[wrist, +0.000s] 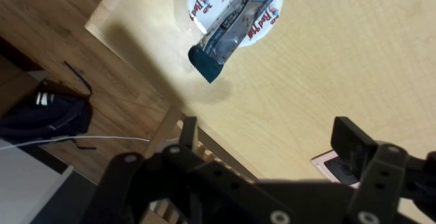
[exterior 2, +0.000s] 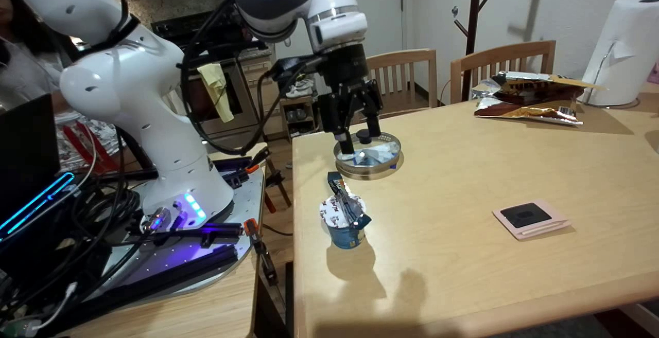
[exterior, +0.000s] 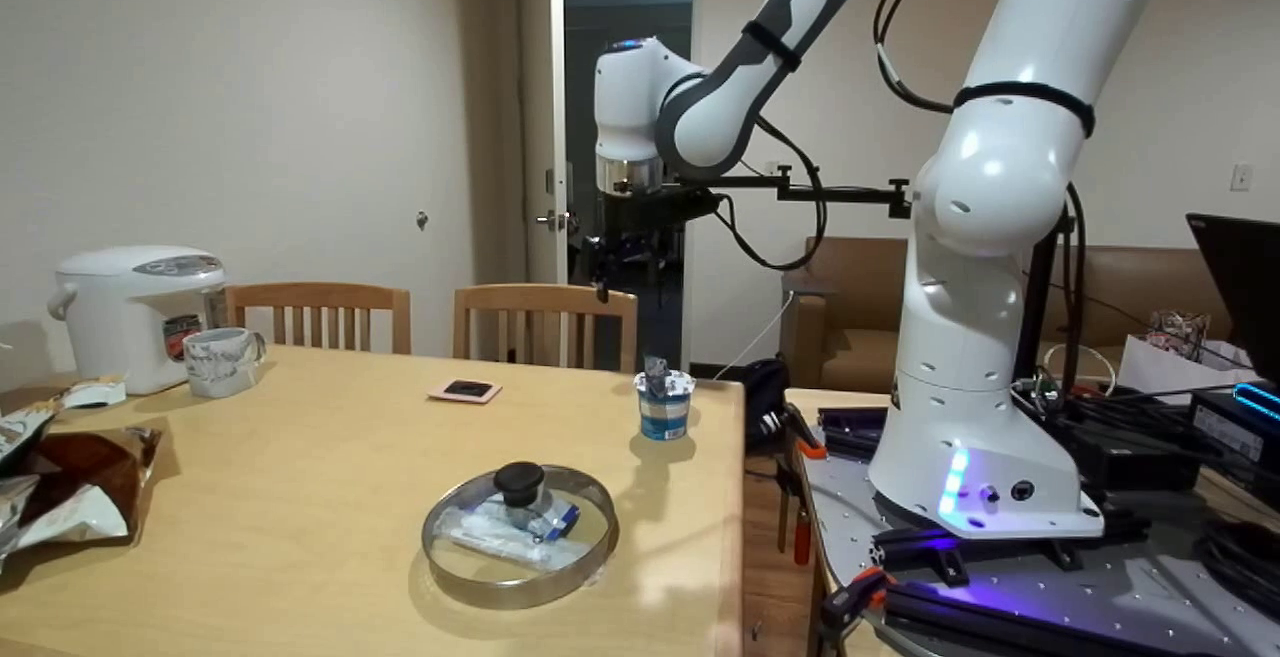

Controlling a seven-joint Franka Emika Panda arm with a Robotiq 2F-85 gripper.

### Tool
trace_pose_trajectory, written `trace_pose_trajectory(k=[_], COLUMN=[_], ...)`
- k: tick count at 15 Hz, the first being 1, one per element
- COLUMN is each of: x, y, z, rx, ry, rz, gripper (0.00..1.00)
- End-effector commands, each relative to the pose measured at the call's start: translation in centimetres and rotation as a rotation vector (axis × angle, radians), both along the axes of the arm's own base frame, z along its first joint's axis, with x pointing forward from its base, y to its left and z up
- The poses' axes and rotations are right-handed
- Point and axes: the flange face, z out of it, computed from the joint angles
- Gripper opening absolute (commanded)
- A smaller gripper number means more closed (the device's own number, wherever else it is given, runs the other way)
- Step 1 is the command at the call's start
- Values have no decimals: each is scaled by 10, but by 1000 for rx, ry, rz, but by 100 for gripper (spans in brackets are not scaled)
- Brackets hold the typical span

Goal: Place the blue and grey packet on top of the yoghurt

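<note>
The blue and grey packet (exterior: pixel 656 374) lies across the lid of the yoghurt (exterior: pixel 664 414) near the table's edge. In the other camera angles, the packet (exterior 2: pixel 348 200) rests on the yoghurt (exterior 2: pixel 346 237) with both ends past the rim. In the wrist view the packet (wrist: pixel 235 26) runs diagonally over the white lid of the yoghurt (wrist: pixel 207 0); its far end is cut off by the frame. My gripper (wrist: pixel 267 128) is open and empty. It hangs above the table, apart from the packet, in both exterior views (exterior: pixel 628 282) (exterior 2: pixel 359 141).
A round glass lid (exterior: pixel 520 537) with a black knob lies on the table. A pink holder with a black patch (exterior 2: pixel 530 218) lies flat. A mug (exterior: pixel 222 362), a white water boiler (exterior: pixel 135 312), shiny bags (exterior 2: pixel 530 99) and a paper towel roll (exterior 2: pixel 620 52) stand farther off.
</note>
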Motion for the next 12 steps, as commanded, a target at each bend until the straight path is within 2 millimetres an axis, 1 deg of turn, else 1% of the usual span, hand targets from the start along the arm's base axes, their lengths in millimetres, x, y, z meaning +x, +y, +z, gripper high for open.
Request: trace_pose_trajectory(k=[1,4,7,9,11,12], x=[5,17,34,41,47,51], y=[16,38,59,66,65,66], z=[17,25,25,23,26,23], rx=[-100,-179,-189,-193,-229,-240], ry=[-3,-38,-110,-129,-159,-138], rz=[170,304,445,449,390,368], gripper=[100,100,100,100,100,100])
